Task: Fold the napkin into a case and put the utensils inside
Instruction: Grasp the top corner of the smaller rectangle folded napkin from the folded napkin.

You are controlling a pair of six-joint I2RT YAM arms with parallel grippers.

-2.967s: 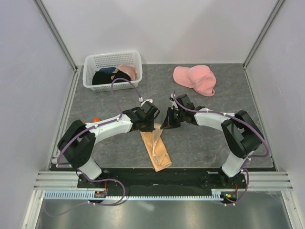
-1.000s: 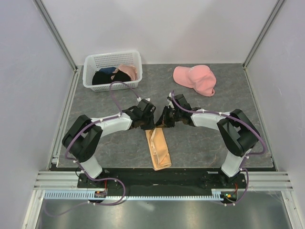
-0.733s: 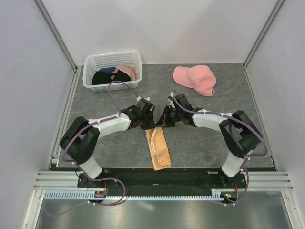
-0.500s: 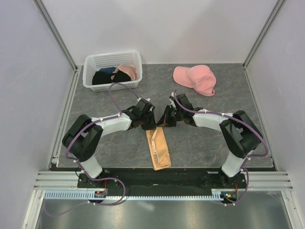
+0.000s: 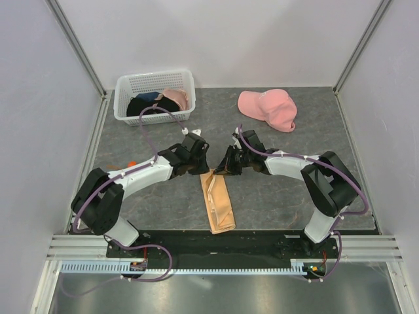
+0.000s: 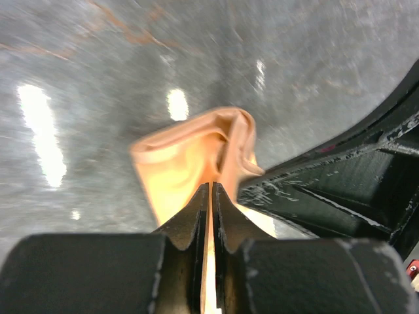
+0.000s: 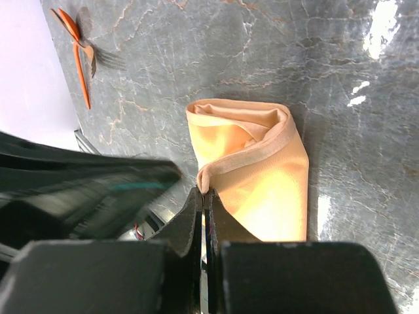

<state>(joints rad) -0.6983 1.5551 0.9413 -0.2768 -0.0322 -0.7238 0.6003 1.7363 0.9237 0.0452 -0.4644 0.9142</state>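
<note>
There is one napkin [image 5: 218,206], two arms, one basket [image 5: 154,80] and one cap [image 5: 267,108]. The utensils [image 7: 77,49] look like two crossed pieces, though the count is not sure.

The napkin lies folded into a long narrow strip on the table [image 5: 281,190], between the two arm bases. Its far end sits under both grippers. It is thin, shiny peach cloth, and the far end is puffed and rolled into a soft rounded lip.

The left gripper [image 6: 210,186] points down at that end with its jaws nearly together. Only a thin slit is left between them, and peach colour shows through it. I cannot tell whether it grips the cloth. The right gripper [image 7: 204,193] is fully closed, pinching the rolled edge of the napkin at its far end.

The utensils lie on the table well to the left of the napkin. They are thin orange-brown sticks, and one has fork prongs. From above the left arm lies over them, so only an orange tip [image 5: 131,164] shows.

The basket is white plastic lattice and stands at the far left. It holds dark and pink clothes [image 5: 150,103]. The pink cap is soft and rests at the far right, well apart from everything else. The table is grey, glossy and veined like stone.
</note>
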